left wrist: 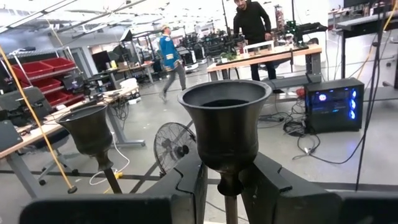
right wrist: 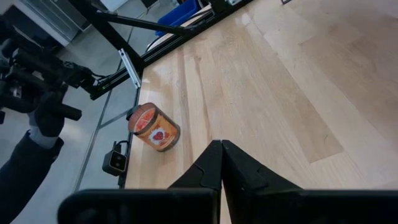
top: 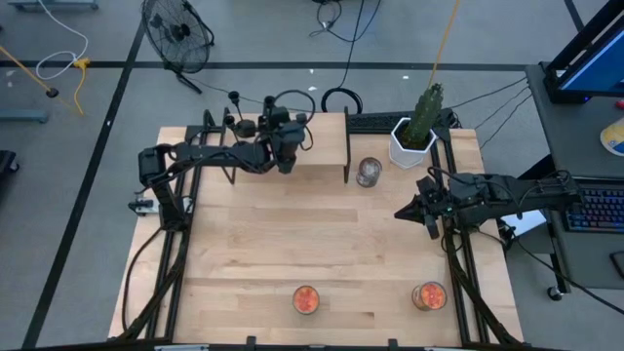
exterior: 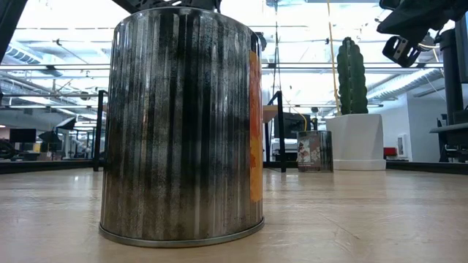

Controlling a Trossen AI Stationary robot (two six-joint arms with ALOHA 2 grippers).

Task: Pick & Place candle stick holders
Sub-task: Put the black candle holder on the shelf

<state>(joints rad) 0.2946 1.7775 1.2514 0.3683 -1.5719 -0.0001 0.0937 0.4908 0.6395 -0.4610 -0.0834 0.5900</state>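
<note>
Fingers of my left gripper (left wrist: 227,186) squeeze the thin stem of one candle stick holder (left wrist: 225,124) at the back of the table (top: 253,263), with a second holder (left wrist: 92,130) just beside it. I think I am picking it up; next I must lift it straight. My right gripper (right wrist: 221,163) waits at the right side, pinched together and holding nothing.

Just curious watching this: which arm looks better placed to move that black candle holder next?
The left. Its fingers straddle a candle holder's stem at the table's far edge, while the right gripper hangs shut over bare wood.
</note>
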